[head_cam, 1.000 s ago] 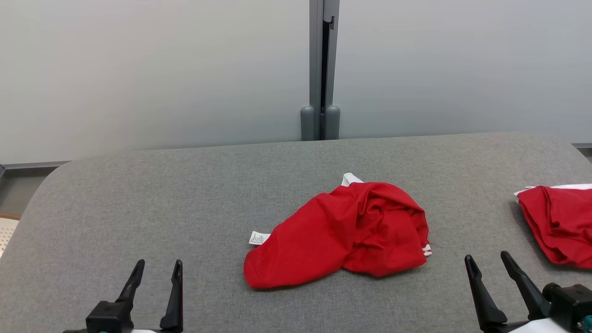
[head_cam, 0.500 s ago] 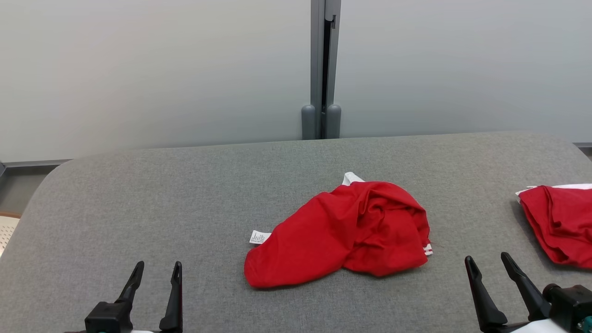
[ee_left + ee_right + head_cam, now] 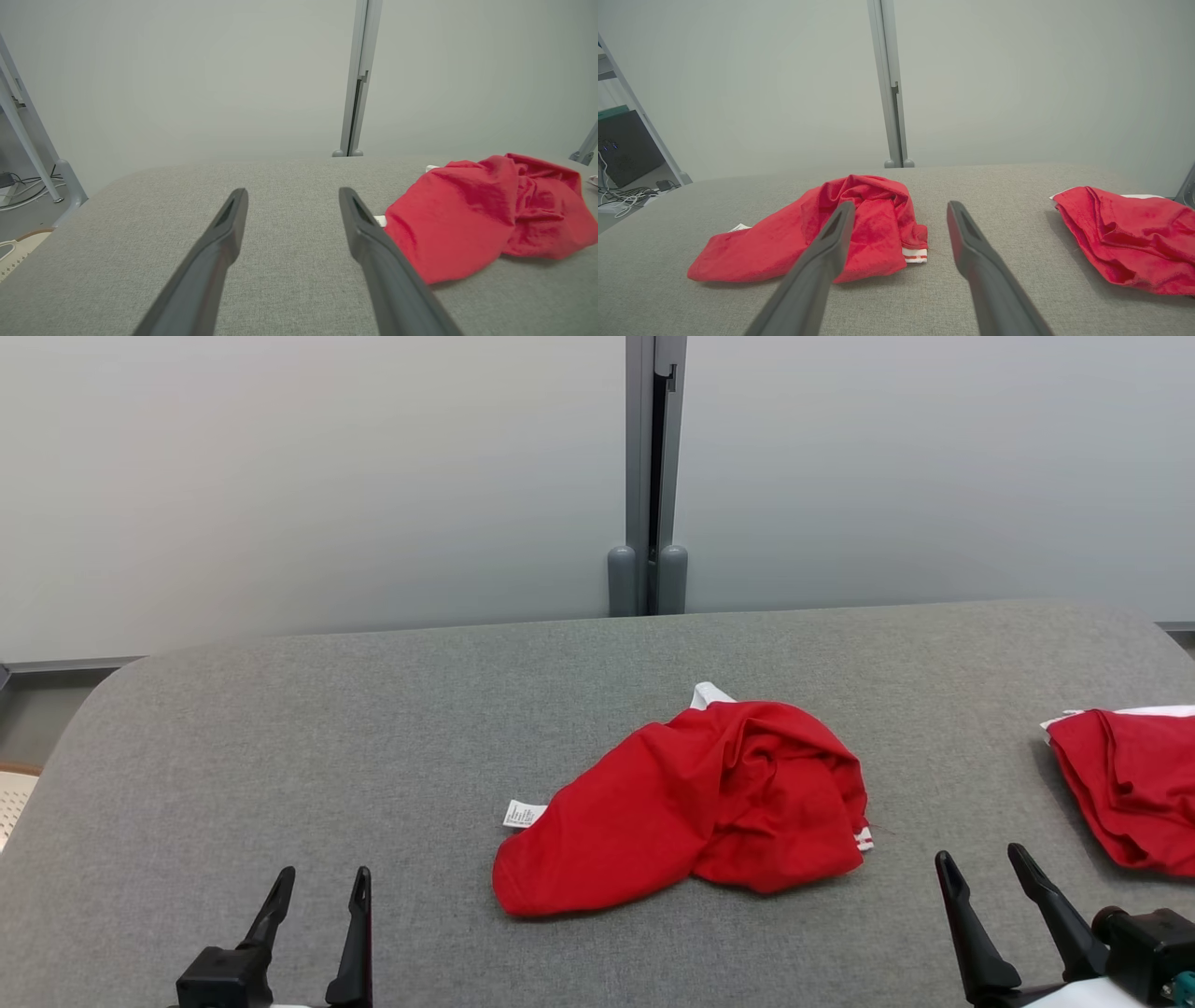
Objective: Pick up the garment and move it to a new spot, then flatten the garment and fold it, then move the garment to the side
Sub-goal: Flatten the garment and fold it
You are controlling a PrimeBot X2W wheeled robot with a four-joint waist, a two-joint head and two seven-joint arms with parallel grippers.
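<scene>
Grey cloth covers the counter [image 3: 280,728]. The crumpled red garment [image 3: 691,803] lies a little right of its middle, with a white label [image 3: 521,815] at its left edge. Nearer the robot, the left gripper [image 3: 323,875] and right gripper [image 3: 979,854] flank it without touching, jaws wide and empty. Another red cloth [image 3: 1130,784] lies at the counter's right edge.

The garment [image 3: 691,803] is lying on the table [image 3: 373,728]. A second garment [image 3: 1130,784] is lying well to the garment's right, and a post [image 3: 647,476] is standing behind it, past the table's far edge. The left gripper [image 3: 323,875] is hovering before the garment to its left, and the right gripper [image 3: 979,854] before it to its right.
</scene>
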